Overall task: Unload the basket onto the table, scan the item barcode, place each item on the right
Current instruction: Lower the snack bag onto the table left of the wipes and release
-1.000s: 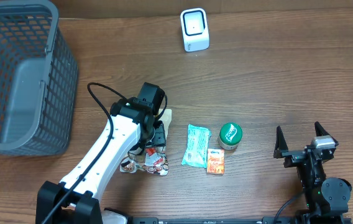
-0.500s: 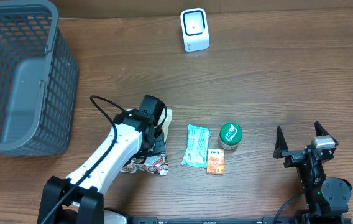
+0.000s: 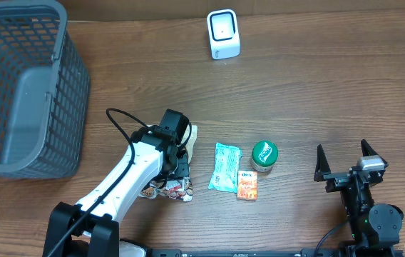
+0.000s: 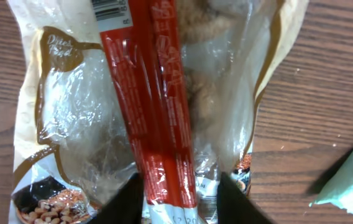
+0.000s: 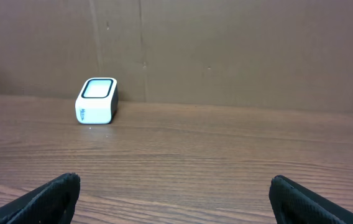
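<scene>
The snack bag [image 4: 164, 112] is lying on the table [image 3: 316, 93], just beside the teal packet [image 3: 224, 167] and well apart from the white scanner [image 3: 223, 33]. The left end effector [image 4: 179, 199] is over its red band, jaws narrowly apart. The right end effector [image 5: 173, 186] is sitting wide open, gripping nothing.

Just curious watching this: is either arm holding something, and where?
The left gripper holds nothing; it is over the clear snack bag's red middle stripe, at the end away from the barcode. The right gripper is open, holding nothing.
</scene>
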